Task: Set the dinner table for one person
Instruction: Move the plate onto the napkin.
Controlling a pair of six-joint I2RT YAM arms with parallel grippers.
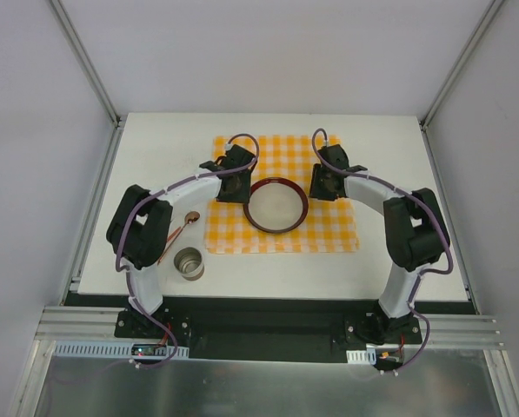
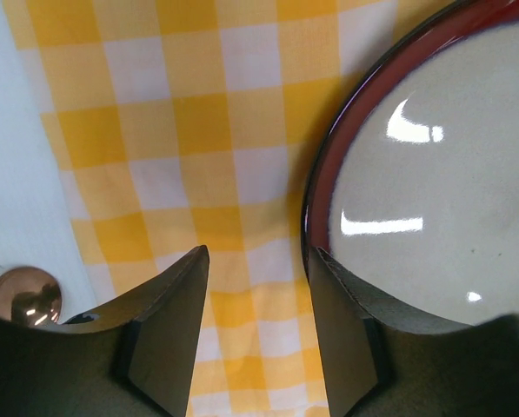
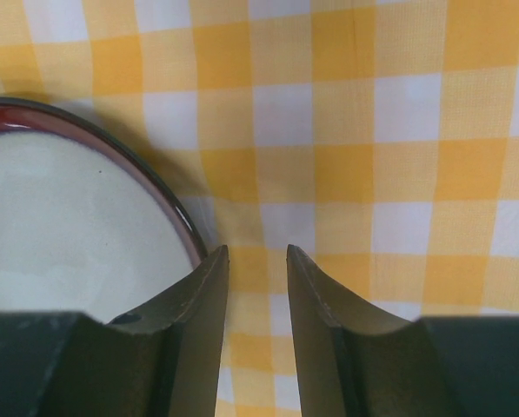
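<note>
The white dinner table (image 1: 155, 148) carries a yellow-and-white checkered mat (image 1: 329, 234) at its middle. On the mat lies a round plate (image 1: 276, 206) with a dark red rim and a pale centre. My left gripper (image 1: 236, 193) hovers at the plate's left edge, my right gripper (image 1: 322, 187) at its right edge. In the left wrist view the gripper (image 2: 259, 254) is open, with only cloth in the gap and the plate (image 2: 433, 200) beside its right finger. Seen from the right wrist, that gripper (image 3: 257, 250) is open over cloth, the plate (image 3: 68, 226) just left of it.
A copper spoon (image 1: 188, 221) lies on the bare table left of the mat, its bowl (image 2: 23, 297) showing in the left wrist view. A small metal cup (image 1: 188, 263) stands near the front edge, below the spoon.
</note>
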